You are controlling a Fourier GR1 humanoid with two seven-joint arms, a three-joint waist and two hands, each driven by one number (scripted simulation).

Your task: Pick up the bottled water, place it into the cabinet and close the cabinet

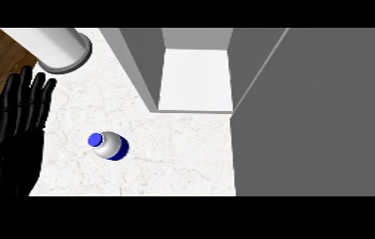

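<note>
The bottled water, a clear bottle with a blue cap and blue base seen from above, stands upright on the white marble counter. The grey cabinet stands behind it with its door swung open to the right, showing a white inner floor. My left hand is at the view's left edge, open with its fingers straight and pointing up, well to the left of the bottle and not touching it. My right hand is not in view.
A white cylinder with a grey rim stands at the counter's back left corner. A strip of wooden floor shows beyond the counter's left edge. The open door covers the right side of the view.
</note>
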